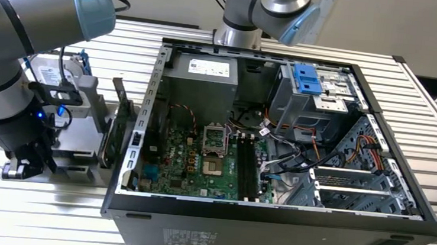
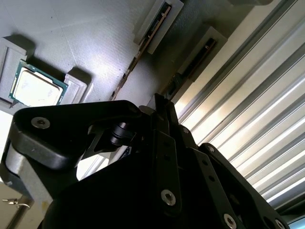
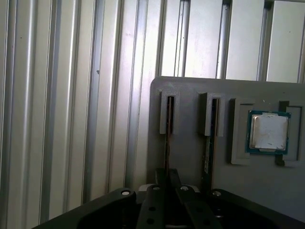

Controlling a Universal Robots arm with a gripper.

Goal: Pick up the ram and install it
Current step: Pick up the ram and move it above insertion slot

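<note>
We take the step in hand to be the pick, since the ram (image 3: 167, 148) sits in its grey holder (image 3: 190, 86) and not in the open computer case (image 1: 273, 219). The holder lies on the slatted table (image 3: 57, 95), at the exterior view's lower left, outside the case wall. The ram stands on edge in the holder slot farthest from the processor (image 3: 268, 132). A second stick (image 3: 208, 152) stands in the next slot, between the ram and the processor. In the first wrist view the ram's thin edge runs straight into the middle of the gripper (image 3: 167, 172), so the line-up looks good to us. The pincer is closed, apparently clamped on the ram.

To do this pick well, we would keep the tool square to the slot, so that the pinch falls on the stick's two flat faces and not on a corner. We would take hold near the middle of its length, since a long, thin board will probably tip if held at one end. The grip should be firm but gentle, as the board looks easy to bend. The neighbouring stick is near, so we would keep the tool centred on the ram to avoid touching it. Any pull should run along the slot guides, not across them.
</note>
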